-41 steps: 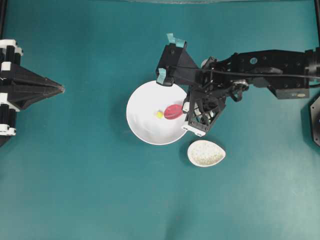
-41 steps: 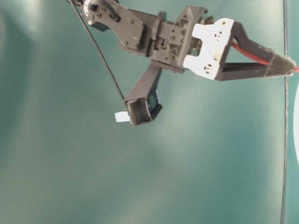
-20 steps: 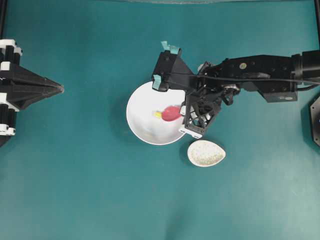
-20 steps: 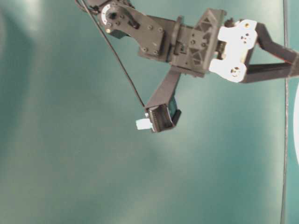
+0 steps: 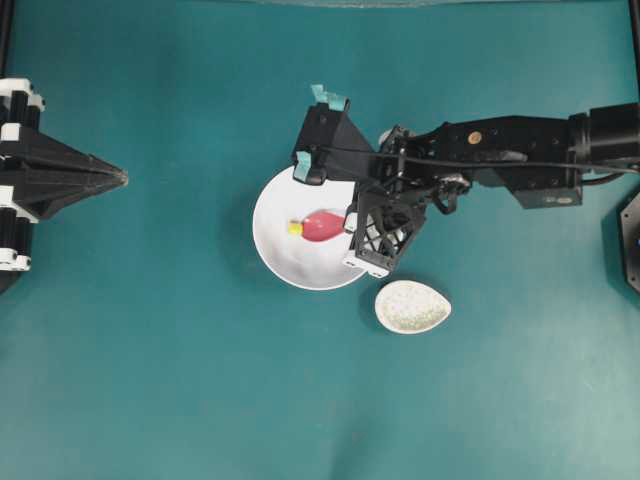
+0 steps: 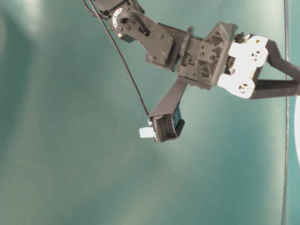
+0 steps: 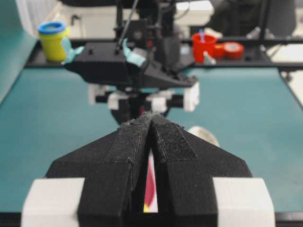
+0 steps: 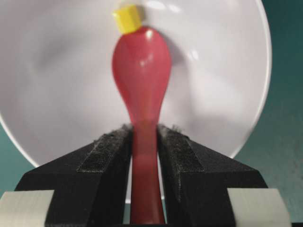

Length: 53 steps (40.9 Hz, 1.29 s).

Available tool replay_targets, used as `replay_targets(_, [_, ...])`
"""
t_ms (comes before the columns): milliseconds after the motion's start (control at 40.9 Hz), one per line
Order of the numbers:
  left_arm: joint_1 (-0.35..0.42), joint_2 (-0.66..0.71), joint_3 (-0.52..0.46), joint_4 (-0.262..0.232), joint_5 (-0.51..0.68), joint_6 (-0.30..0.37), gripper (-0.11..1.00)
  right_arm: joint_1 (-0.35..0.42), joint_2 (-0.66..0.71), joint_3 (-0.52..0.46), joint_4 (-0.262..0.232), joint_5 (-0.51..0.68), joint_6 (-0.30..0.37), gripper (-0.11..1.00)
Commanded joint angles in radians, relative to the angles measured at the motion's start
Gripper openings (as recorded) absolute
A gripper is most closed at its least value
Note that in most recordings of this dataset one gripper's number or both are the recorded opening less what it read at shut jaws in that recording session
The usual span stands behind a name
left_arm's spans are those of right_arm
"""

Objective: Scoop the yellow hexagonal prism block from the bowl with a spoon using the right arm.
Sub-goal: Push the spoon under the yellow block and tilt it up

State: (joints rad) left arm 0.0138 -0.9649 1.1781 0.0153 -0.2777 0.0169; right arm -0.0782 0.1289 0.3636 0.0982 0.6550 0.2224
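Two black padded fingers of the right gripper pinch the handle of the pink-red spoon from either side, so the spoon's long axis runs straight out from the jaws into the white bowl. Just past the tip of the oval scoop, and slightly to its left in the wrist view, sits the yellow hexagonal prism block, touching or very nearly touching the scoop's front edge; whether any of it rides on the lip is hard to tell. It is bright yellow, faceted and much smaller than the scoop, resting on the bowl's floor rather than in the spoon. Getting it aboard looks like a matter of pushing on along that same axis.

Farther off, the speckled egg-shaped spoon rest lies near the bowl's rim. Well away, the left gripper is parked with its fingers pressed together, so the right arm is far nearer.
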Motion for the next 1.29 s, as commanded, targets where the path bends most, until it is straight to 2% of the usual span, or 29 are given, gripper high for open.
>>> replay_targets(0, [0.002,0.005,-0.025,0.003,-0.006,0.0,-0.01,0.006,-0.008,-0.026,0.0,-0.031,0.0,0.25])
replay_targets(586, [0.003,0.005,-0.023,0.003,-0.006,0.0,-0.01,0.009,-0.006,-0.026,0.0,-0.186,-0.014,0.25])
replay_targets(1270, [0.002,0.005,-0.023,0.003,-0.006,-0.002,-0.01,0.008,-0.017,-0.006,-0.002,-0.241,-0.012,0.25])
